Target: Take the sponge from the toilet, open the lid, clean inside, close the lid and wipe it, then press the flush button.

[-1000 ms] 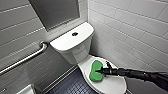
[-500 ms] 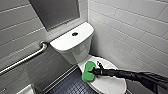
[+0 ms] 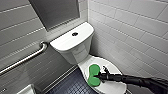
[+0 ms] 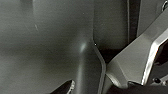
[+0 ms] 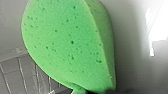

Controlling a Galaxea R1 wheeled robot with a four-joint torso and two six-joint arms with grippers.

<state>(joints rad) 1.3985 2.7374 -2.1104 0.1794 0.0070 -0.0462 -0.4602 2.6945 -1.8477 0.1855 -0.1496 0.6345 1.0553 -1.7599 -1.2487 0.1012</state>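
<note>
Sponge: I see the sponge (image 3: 93,75) lying on the closed lid (image 3: 110,87), at the lid's edge on the side of the dark floor (image 3: 71,86). One rounded end points toward the tank (image 3: 71,41), the other toward the front of the bowl.
Right jaws: closed on the sponge at its pinched waist. The black right arm (image 3: 135,81) comes in low from the right of my head view and reaches across the lid.
Right wrist view: one green lobe stands close to the camera, pitted with small pores, with its flat face and one side edge showing. There is glossy white to one side of it and floor tiles to the other.
Left jaws: wide open. My left wrist view gives me grey, shiny surfaces at close range and nothing I can name.
Toilet: the toilet (image 3: 80,56) sits in the corner, tank against the back wall, bowl toward me.
Flush button: the flush button (image 3: 74,34), small, round and dark, sits in the middle of the tank top, well apart from the sponge.
Grab bar: a metal grab bar (image 3: 27,58) runs along the grey wall left of the tank.
Walls: white tiles (image 3: 130,30) to the right of the toilet, and a dark grey panel (image 3: 55,11) above the tank.
</note>
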